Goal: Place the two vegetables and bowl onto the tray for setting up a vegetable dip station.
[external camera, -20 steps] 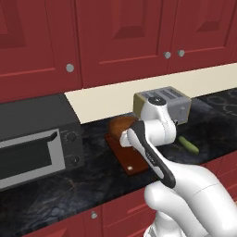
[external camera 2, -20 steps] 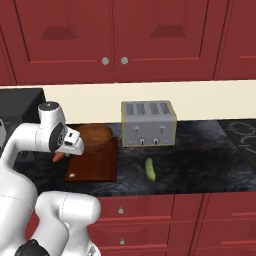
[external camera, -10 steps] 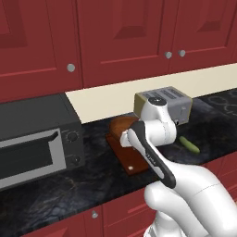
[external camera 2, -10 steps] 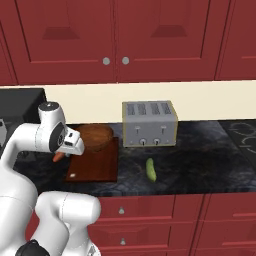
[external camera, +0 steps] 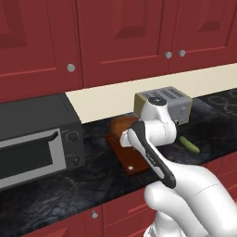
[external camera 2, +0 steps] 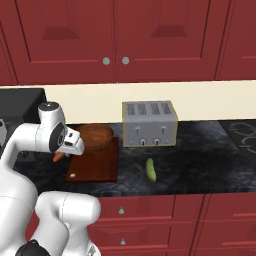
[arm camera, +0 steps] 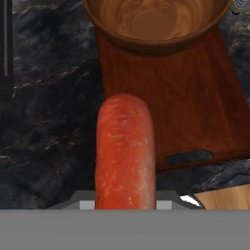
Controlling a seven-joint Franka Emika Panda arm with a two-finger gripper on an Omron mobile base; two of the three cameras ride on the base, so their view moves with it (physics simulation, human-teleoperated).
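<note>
One relation governs the coming move: the offset between the held carrot and the tray. Largest first, the dark counter [external camera 2: 200, 170] carries every item. On it the tray [external camera 2: 100, 167] lies flat, slot handle toward the robot, and the bowl [external camera 2: 95, 136] already sits on its far end, leaving the near half of the board bare. In the hand view the tray [arm camera: 185, 112] lies toward 1 o'clock from the claw, the bowl [arm camera: 156, 22] at 12 o'clock, and the slot handle shows at about 2 o'clock just beside the carrot's base.

The claw [external camera 2: 64, 154] is clamped on the carrot [arm camera: 126, 154], whose long axis runs straight out along the claw toward 12 o'clock, roughly parallel to the tray's long edge. Its tip overlaps the tray's left edge; most of its body hangs over bare counter. Judgement: a short shift toward 3 o'clock should bring the whole carrot over open board before release.

The cucumber [external camera 2: 150, 169] lies on the counter at roughly 3 o'clock from the tray, well apart from the claw, in front of the toaster [external camera 2: 149, 123].
</note>
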